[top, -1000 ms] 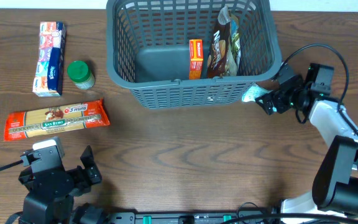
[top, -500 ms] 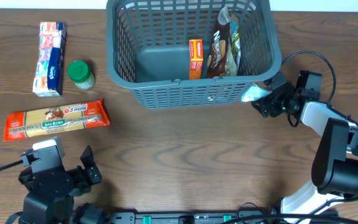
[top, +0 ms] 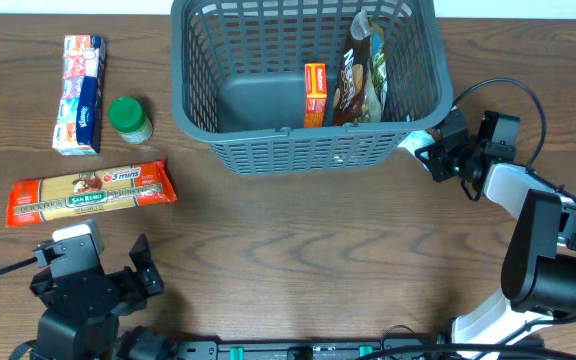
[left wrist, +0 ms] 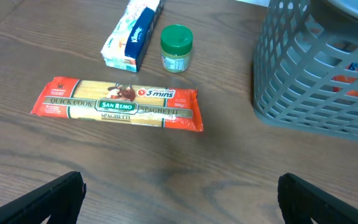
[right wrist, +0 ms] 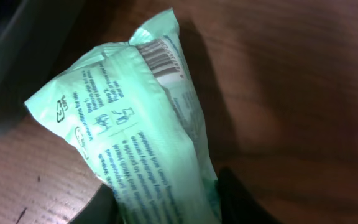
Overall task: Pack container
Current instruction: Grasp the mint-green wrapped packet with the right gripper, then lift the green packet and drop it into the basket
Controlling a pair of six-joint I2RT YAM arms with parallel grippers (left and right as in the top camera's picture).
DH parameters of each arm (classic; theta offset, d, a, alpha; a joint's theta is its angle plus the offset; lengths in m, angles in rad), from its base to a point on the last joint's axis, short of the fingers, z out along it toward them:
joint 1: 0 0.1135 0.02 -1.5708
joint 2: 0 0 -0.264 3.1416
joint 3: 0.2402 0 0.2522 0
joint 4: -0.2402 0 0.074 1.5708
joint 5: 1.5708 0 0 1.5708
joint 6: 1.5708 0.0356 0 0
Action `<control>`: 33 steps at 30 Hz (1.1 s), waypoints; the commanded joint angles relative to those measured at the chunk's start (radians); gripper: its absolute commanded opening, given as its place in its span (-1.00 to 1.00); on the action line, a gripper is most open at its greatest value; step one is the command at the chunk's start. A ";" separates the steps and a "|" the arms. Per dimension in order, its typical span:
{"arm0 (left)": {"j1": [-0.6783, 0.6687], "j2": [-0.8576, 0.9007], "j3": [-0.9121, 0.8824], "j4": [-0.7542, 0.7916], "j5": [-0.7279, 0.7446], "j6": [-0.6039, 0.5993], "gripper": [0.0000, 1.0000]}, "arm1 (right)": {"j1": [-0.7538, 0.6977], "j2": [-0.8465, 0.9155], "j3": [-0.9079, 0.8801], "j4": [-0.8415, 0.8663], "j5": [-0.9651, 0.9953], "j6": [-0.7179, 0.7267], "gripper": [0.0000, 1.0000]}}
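Observation:
The container (top: 298, 150) is a dark grey-blue lattice basket at the back middle of the table, also in the left wrist view (left wrist: 316, 81). It holds an orange box (top: 315, 94) and a brown snack bag (top: 359, 78). A pale green packet (top: 411, 143) lies by the basket's front right corner. My right gripper (top: 430, 155) is shut on it. In the right wrist view the packet (right wrist: 135, 124) takes up much of the frame, with a dark finger on each side of it at my gripper (right wrist: 166, 205). My left gripper (top: 98, 280) stands wide open and bare (left wrist: 179, 199) over bare wood.
Left of the basket lie a red spaghetti pack (top: 90, 192) (left wrist: 117, 104), a green-lidded jar (top: 129, 119) (left wrist: 176, 48) and a tissue pack (top: 79, 93) (left wrist: 132, 31). The right arm's cable (top: 508, 85) loops beside the basket's right wall.
My right gripper has moved in toward the basket corner and closed on the green packet. The left arm and the other items have not moved.

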 commanded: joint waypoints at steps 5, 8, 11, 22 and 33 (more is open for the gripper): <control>0.000 -0.004 0.014 -0.003 -0.013 -0.002 0.97 | 0.009 -0.059 0.057 -0.020 -0.009 0.325 -0.78; 0.000 -0.004 0.014 -0.003 -0.013 -0.002 0.97 | 0.008 -0.128 0.106 -0.086 0.005 0.419 -0.82; 0.000 -0.004 0.014 -0.003 -0.013 -0.002 0.97 | 0.008 -0.204 0.175 -0.165 0.082 0.552 -0.95; 0.000 -0.004 0.014 -0.003 -0.013 -0.002 0.97 | 0.031 -0.475 0.551 -0.353 0.113 0.723 -0.90; 0.000 -0.004 0.014 -0.003 -0.013 -0.002 0.97 | 0.383 -0.507 0.650 -0.367 -0.040 0.365 -0.84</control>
